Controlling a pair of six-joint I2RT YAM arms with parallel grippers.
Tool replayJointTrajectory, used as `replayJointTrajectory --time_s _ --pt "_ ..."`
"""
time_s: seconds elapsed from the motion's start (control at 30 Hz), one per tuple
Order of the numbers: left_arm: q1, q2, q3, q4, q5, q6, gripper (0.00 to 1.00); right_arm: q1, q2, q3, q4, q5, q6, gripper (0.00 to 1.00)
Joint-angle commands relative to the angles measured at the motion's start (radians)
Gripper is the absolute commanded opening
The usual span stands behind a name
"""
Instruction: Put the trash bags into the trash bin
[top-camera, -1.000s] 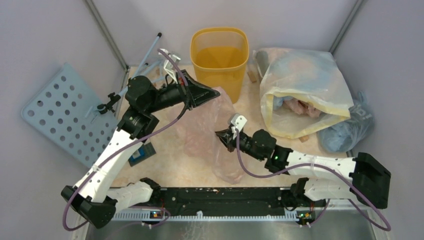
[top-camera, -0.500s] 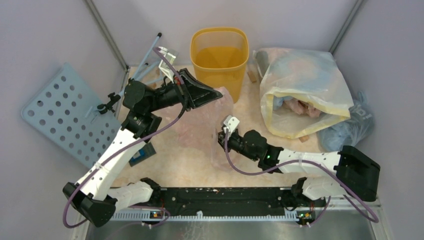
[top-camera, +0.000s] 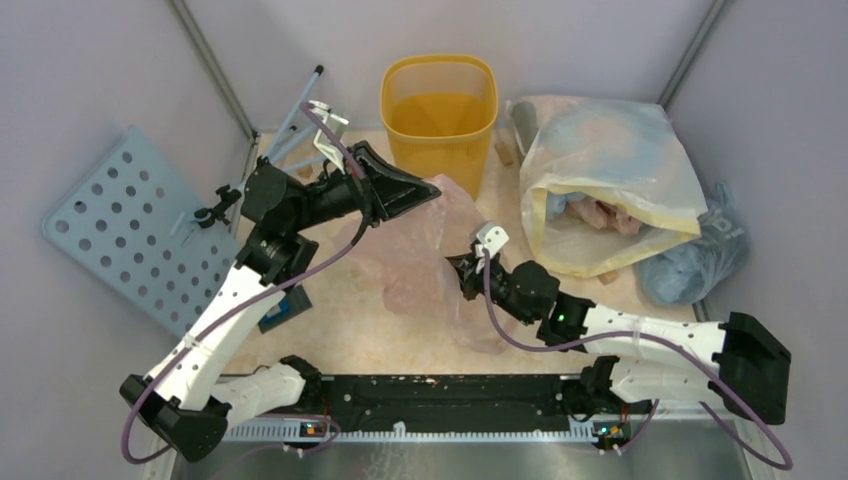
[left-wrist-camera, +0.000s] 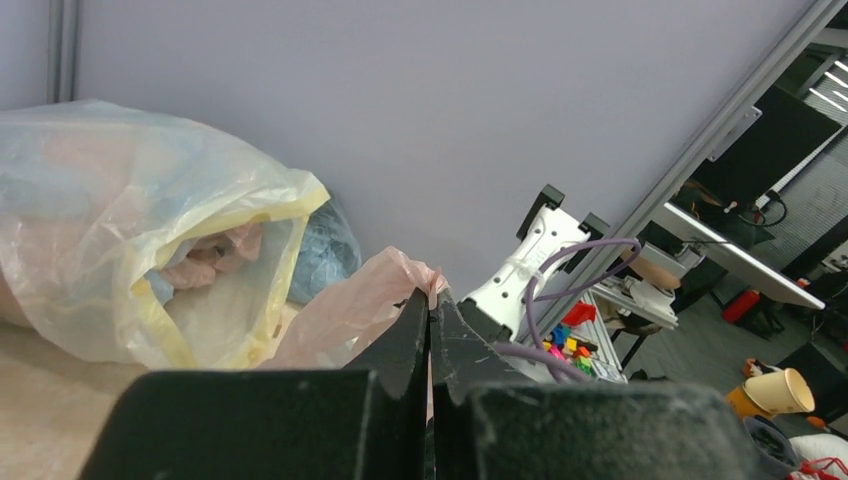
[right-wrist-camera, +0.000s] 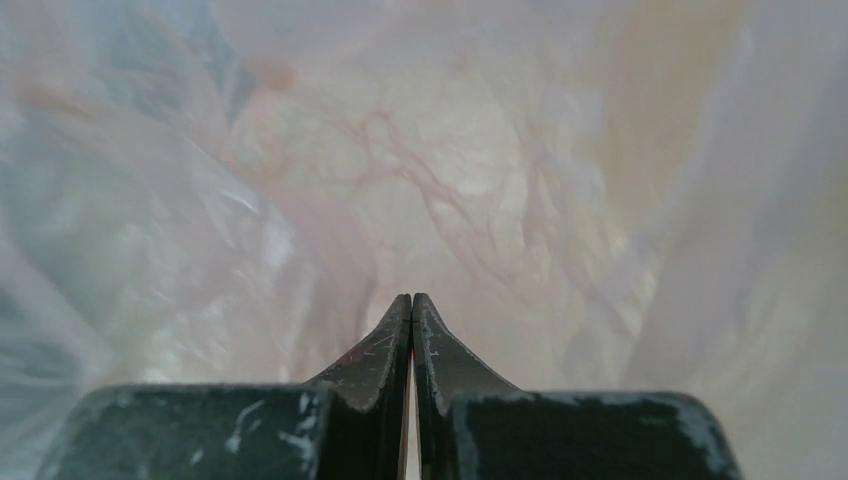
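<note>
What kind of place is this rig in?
Likely a lab test cell: plain panel walls on metal framing around the table, a perforated board at left, office desks beyond in the left wrist view.

On my table (top-camera: 345, 335) I see the trash bin (top-camera: 440, 110) top centre, a yellowish sack (top-camera: 610, 180) upper right, a grey-blue bag (top-camera: 695, 262) beside it, and the pink trash bag (top-camera: 420, 262) mid-frame.

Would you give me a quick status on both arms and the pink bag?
Left gripper: jaws shut on pink bag. Right gripper: jaws shut, empty. Bag outside yellow bin, beside it. Bin mouth unobstructed.
</note>
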Motion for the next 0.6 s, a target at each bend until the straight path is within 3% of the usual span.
replayJointTrajectory --time_s 0.0,0.3,0.47,0.57 --pt "-0.002 0.001 -0.036 0.025 -0.011 0.028 0.00 0.008 -0.061 0.017 -0.041 -0.095 0.016 0.01" --pt "-0.002 0.067 -0.061 0.056 -0.011 -0.001 0.00 0.008 -0.074 0.051 -0.049 -0.319 0.021 0.02" --pt "-0.014 0.105 -0.137 0.224 -0.043 -0.106 0.00 0.009 0.010 0.081 -0.024 -0.390 0.032 0.02" --pt "-0.015 0.113 -0.173 0.244 -0.117 -0.089 0.00 0.014 0.034 0.078 0.019 -0.467 0.043 0.06"
